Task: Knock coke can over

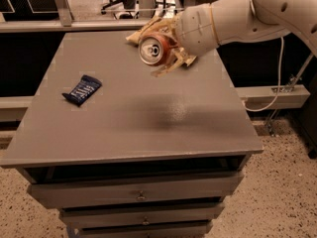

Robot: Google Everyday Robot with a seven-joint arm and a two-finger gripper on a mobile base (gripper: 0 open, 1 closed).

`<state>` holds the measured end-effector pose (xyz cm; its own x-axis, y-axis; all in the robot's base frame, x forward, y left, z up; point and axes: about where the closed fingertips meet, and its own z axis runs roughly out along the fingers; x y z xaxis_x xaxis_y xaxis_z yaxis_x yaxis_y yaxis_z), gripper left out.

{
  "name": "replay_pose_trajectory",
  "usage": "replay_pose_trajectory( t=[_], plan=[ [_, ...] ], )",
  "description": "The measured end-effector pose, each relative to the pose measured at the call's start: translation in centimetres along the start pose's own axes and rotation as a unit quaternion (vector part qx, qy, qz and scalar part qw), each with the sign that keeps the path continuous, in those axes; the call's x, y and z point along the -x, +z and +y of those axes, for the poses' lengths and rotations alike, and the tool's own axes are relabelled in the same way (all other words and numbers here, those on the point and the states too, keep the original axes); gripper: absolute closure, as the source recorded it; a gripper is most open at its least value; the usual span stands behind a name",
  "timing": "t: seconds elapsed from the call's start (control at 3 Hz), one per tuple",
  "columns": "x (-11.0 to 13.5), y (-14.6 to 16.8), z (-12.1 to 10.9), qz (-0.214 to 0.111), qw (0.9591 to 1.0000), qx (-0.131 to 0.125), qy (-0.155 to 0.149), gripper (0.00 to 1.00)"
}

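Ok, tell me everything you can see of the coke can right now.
The coke can is small and red, aluminium by its look, with a silver top and pull tab. It is tipped sideways with its top facing the camera, held in the gripper, whose cream fingers press its sides. It hangs above the grey table, near the far edge.

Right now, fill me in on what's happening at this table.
The robot's gripper grips the coke can, tipped sideways with its silver top toward the camera, in the air over the grey table. A dark blue wrapper lies on the table's left, and a chip bag sits at the far edge behind the can.
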<state>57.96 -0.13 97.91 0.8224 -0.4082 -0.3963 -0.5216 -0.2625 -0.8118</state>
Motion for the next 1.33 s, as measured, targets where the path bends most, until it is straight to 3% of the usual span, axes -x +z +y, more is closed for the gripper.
replay_pose_trajectory(
  t=[0.33, 0.67, 1.0, 1.33],
  plan=[
    [-1.1, 1.1, 2.3, 0.037, 0.9957, 0.06, -0.061, 1.0],
    [-2.1, 1.5, 5.0, 0.055, 0.9859, 0.119, -0.103, 1.0],
    [-3.2, 1.9, 7.6, 0.06, 0.9705, 0.183, -0.145, 1.0],
    [-3.9, 1.8, 8.3, 0.064, 0.9623, 0.21, -0.161, 1.0]
  ],
)
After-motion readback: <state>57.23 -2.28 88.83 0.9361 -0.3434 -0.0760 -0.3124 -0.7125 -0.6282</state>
